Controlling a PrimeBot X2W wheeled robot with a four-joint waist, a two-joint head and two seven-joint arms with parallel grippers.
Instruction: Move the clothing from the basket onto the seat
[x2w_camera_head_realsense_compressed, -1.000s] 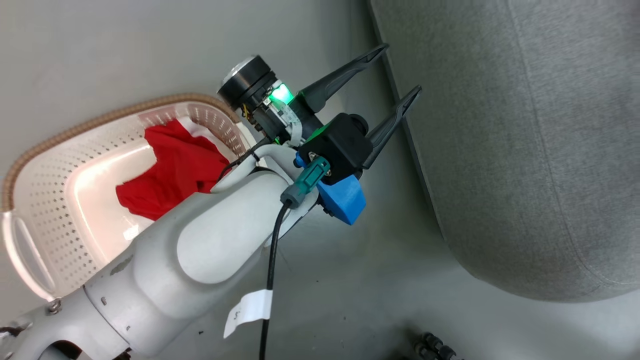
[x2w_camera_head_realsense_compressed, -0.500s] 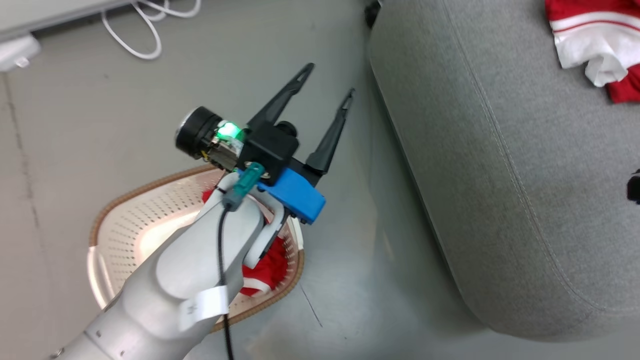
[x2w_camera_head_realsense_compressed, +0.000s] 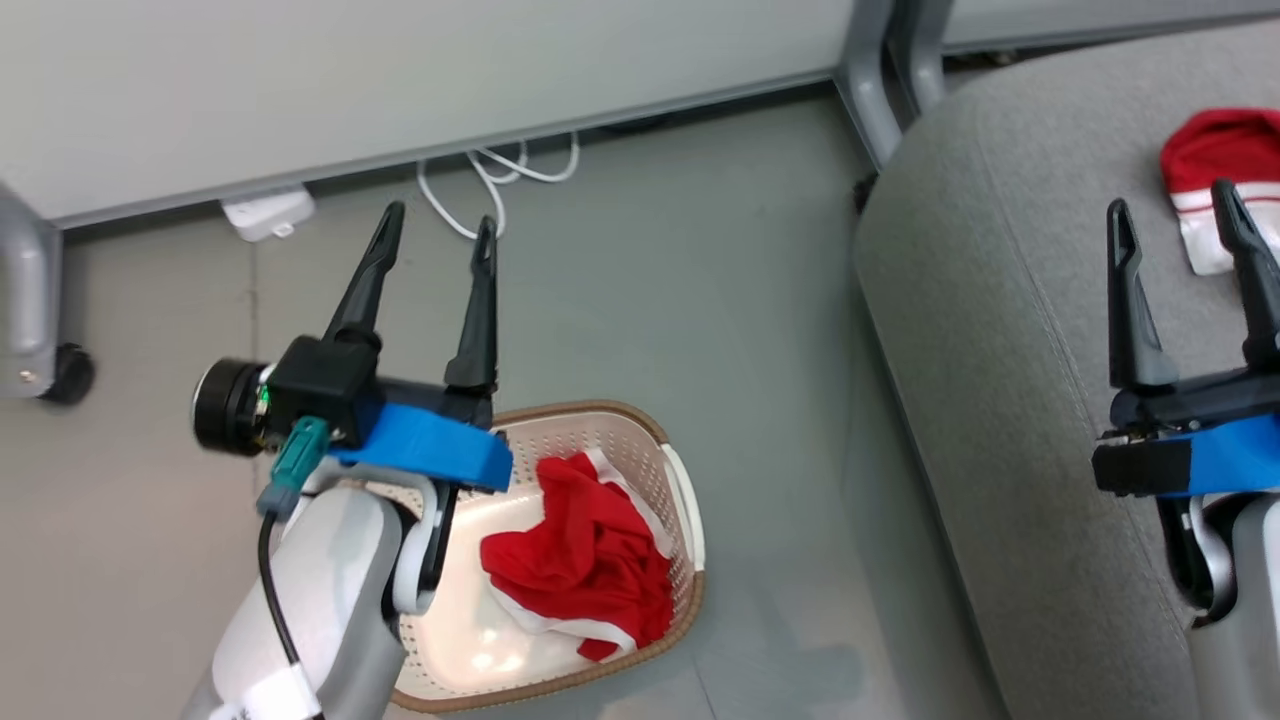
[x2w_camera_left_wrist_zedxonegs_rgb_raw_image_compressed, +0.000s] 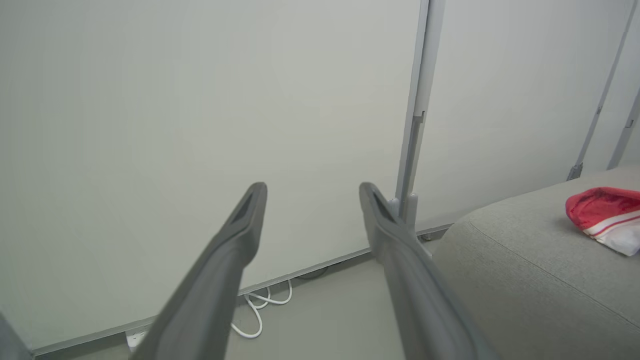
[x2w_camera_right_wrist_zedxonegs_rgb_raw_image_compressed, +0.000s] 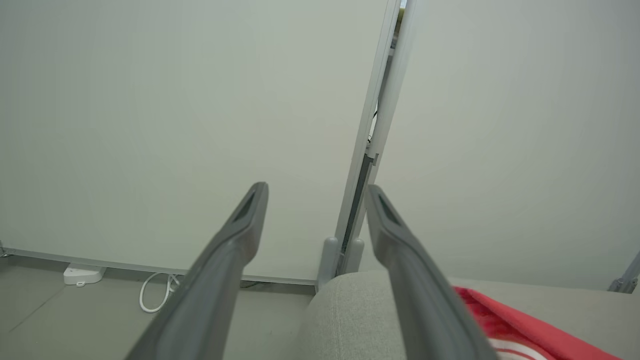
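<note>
Crumpled red garment (x2w_camera_head_realsense_compressed: 585, 560), white trim, in cream perforated basket (x2w_camera_head_realsense_compressed: 585, 408). Bunched red-white garment (x2w_camera_head_realsense_compressed: 1215, 150) on grey seat (x2w_camera_head_realsense_compressed: 1000, 330). Fingers spread, empty: left gripper (x2w_camera_head_realsense_compressed: 440, 215), right gripper (x2w_camera_head_realsense_compressed: 1170, 197).

Soft, even indoor light; glossy glare inside the basket (x2w_camera_head_realsense_compressed: 470, 640); out-of-focus jaws in both wrist views.

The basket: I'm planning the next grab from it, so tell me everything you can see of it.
The basket is cream-white perforated plastic, a rounded rectangle with a brown woven-look rim and a white side handle showing. It stands upright on the grey floor, apart from the seat to its right. A crumpled red garment with white trim lies inside, against its right wall; its glossy inner floor shows beside it. The left arm hides its left part.
</note>
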